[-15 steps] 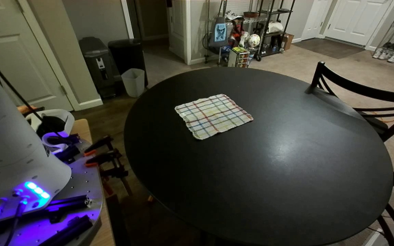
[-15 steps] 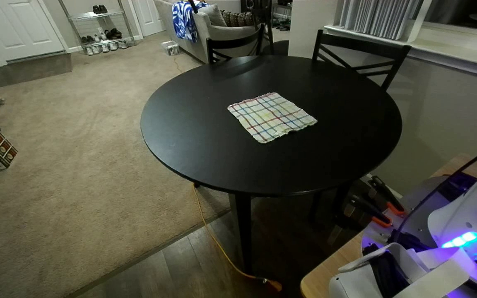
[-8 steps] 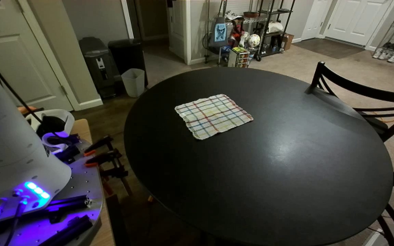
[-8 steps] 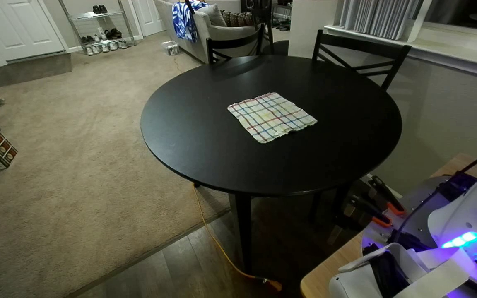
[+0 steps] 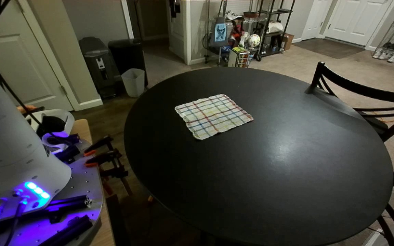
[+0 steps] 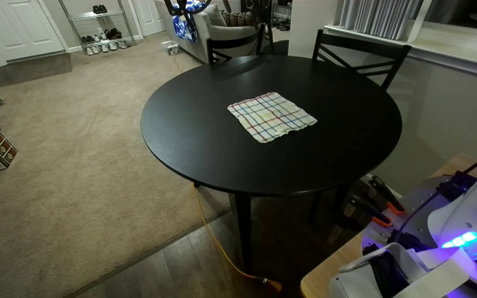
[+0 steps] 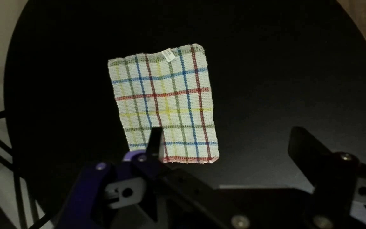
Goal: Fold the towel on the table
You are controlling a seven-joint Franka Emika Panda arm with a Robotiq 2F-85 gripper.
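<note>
Towel (image 5: 213, 117): in an exterior view, a thin, roughly square cloth with crinkled edges, lying flat and unfolded on the table (image 5: 279, 184).
Table: broad, round top, smooth and black, with a soft patch of glare.
Chair (image 6: 362, 44): in an exterior view, dark, its gently curved back crossed by slim slanting rails.
Carpet (image 6: 93, 136): beige, short-piled, meeting wood-grained boards (image 6: 180, 260).
Weave: in the wrist view, ribbed whitish towel cloth crossed by red, blue, yellow and olive stripes.
Tag (image 7: 168, 55): small white rectangle at the towel's far edge.
Gripper (image 7: 226, 135): black, angular fingers (image 7: 307, 146) spread wide apart, one hiding part of the towel's near edge.
</note>
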